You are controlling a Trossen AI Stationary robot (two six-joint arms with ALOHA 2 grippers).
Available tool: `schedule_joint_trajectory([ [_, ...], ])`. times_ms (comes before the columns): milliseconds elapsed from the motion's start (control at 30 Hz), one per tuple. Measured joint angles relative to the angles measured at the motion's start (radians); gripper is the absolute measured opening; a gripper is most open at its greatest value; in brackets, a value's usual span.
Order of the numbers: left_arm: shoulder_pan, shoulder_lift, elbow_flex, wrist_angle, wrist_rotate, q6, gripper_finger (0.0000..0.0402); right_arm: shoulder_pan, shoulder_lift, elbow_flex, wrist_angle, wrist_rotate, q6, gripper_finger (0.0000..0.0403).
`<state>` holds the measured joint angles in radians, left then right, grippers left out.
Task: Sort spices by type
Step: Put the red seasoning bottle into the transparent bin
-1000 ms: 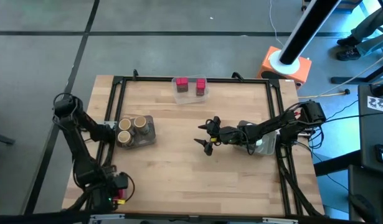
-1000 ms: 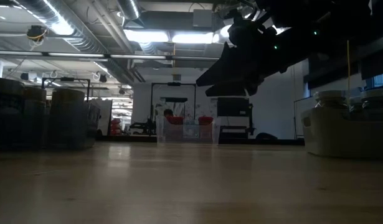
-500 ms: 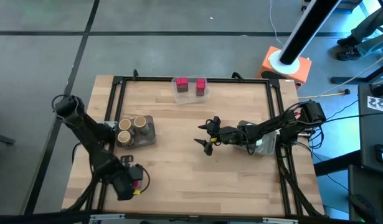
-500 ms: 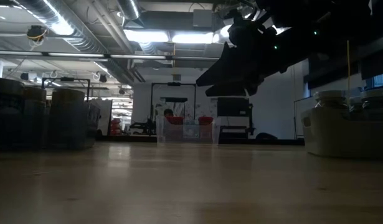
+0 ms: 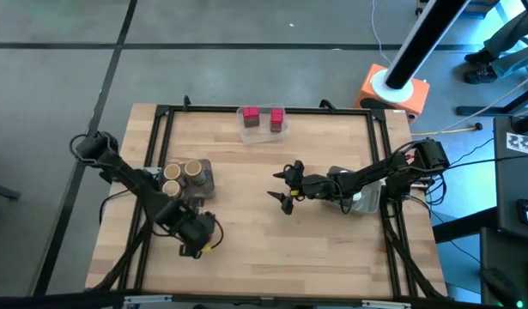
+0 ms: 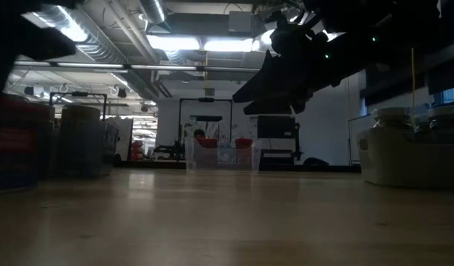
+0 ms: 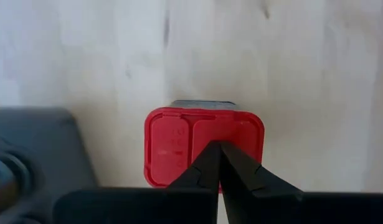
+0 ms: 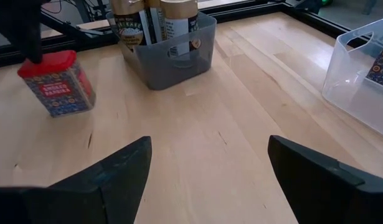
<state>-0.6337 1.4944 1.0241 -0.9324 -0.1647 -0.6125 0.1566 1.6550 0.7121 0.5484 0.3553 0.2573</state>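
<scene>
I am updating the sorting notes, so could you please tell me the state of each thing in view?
Left claw: shut on the red spice container, lifted off the table.
Right claw: open, empty, over mid table.
Grey bin: holds brown-capped spice jars, upright.
Clear tray: holds two red spice containers.

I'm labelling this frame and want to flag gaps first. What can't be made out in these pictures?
- High view: the left claw covers the red-lidded spice it grips.
- High view: the right arm hides most of the right-hand bin.
- Left wrist view: the lid hides the spice's body, so contact with the table is unclear.
- Low view: a dark blur blocks the left side.
</scene>
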Motion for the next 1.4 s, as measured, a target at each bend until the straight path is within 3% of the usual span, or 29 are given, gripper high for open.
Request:
schedule_joint_trajectory([
  [467,0.246,0.002,-0.002,0.049,-0.080,0.359,0.0001,0.000,0.000,0.000,-0.030,0.001,0.000,0.0321],
  [767,0.371,0.005,0.012,0.096,-0.084,0.511,0.0001,0.000,0.000,0.000,-0.030,0.002,-0.009,0.0321],
  [900,0.367,-0.015,0.084,0.055,-0.100,0.513,0.0001,0.000,0.000,0.000,-0.030,0.003,-0.052,0.0321],
  [1033,0.340,-0.075,0.144,-0.021,-0.135,0.413,0.0001,0.000,0.000,0.006,-0.029,0.003,-0.098,0.0321],
  [1167,0.322,-0.137,0.151,-0.054,-0.140,0.272,0.0001,0.000,0.000,0.009,-0.047,0.003,-0.136,0.0321],
  [1400,0.310,-0.145,0.152,-0.045,-0.133,0.187,0.0017,-0.038,0.000,0.009,-0.131,0.003,-0.213,0.0321],
])
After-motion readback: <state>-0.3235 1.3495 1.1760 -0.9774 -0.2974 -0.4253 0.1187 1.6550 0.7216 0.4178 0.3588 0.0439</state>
